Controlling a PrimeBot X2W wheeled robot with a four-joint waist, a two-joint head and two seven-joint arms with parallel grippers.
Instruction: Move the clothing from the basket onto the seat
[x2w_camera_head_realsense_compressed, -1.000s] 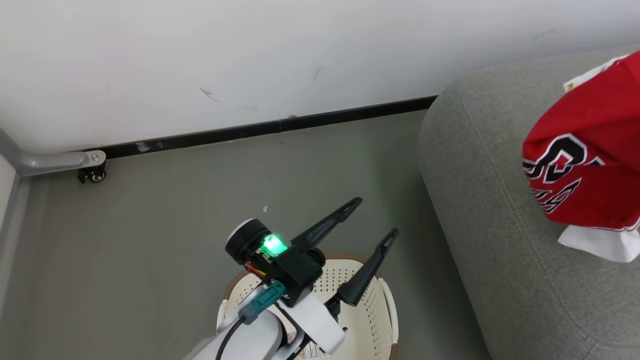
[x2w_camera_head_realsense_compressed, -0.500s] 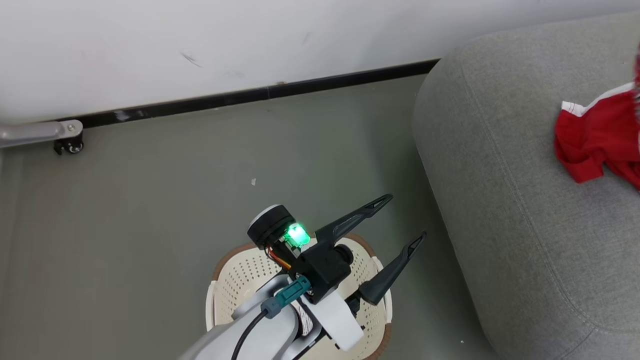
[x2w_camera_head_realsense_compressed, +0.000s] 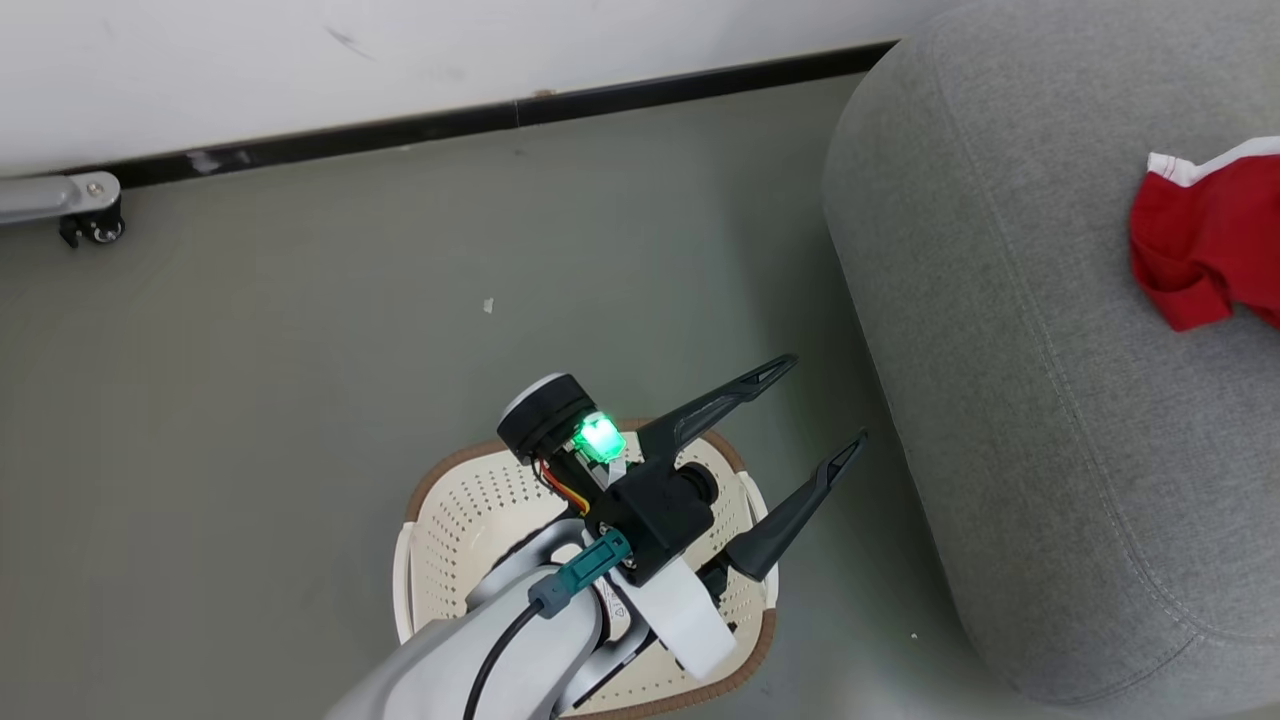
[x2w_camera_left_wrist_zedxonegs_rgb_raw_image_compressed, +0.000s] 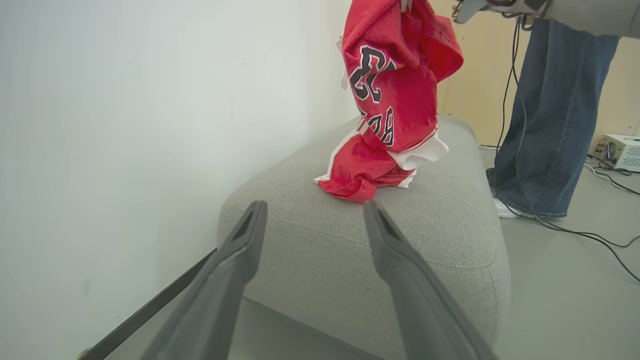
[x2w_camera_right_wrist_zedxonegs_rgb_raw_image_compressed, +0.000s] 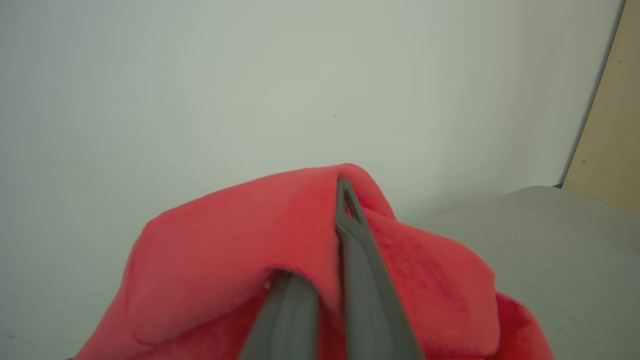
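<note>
My left gripper (x2w_camera_head_realsense_compressed: 820, 402) hangs open and empty above the cream basket (x2w_camera_head_realsense_compressed: 425, 520), whose inside is largely hidden by the forearm. To the right, the grey seat (x2w_camera_head_realsense_compressed: 1000, 420) carries red clothing (x2w_camera_head_realsense_compressed: 1195, 250) at the head view's right edge. In the left wrist view the open left gripper (x2w_camera_left_wrist_zedxonegs_rgb_raw_image_compressed: 314, 206) points at the seat (x2w_camera_left_wrist_zedxonegs_rgb_raw_image_compressed: 450, 235); a red lettered garment (x2w_camera_left_wrist_zedxonegs_rgb_raw_image_compressed: 395, 80) hangs from above with its lower folds resting on the cushion. My right gripper (x2w_camera_right_wrist_zedxonegs_rgb_raw_image_compressed: 344, 200) is shut on the red fabric (x2w_camera_right_wrist_zedxonegs_rgb_raw_image_compressed: 240, 240), which drapes over its fingers.
A white wall with a black skirting strip (x2w_camera_head_realsense_compressed: 500, 110) runs behind the grey floor. A metal leg with a caster (x2w_camera_head_realsense_compressed: 85, 215) stands at the far left. A person's legs in jeans (x2w_camera_left_wrist_zedxonegs_rgb_raw_image_compressed: 545, 110) stand beside the seat, with cables and a small white box (x2w_camera_left_wrist_zedxonegs_rgb_raw_image_compressed: 620, 150) on the floor.
The head camera has tilted down, so more of the basket shows. The red garment, hanging high with its lettering showing, is still held up over the seat. My left gripper stays open.
</note>
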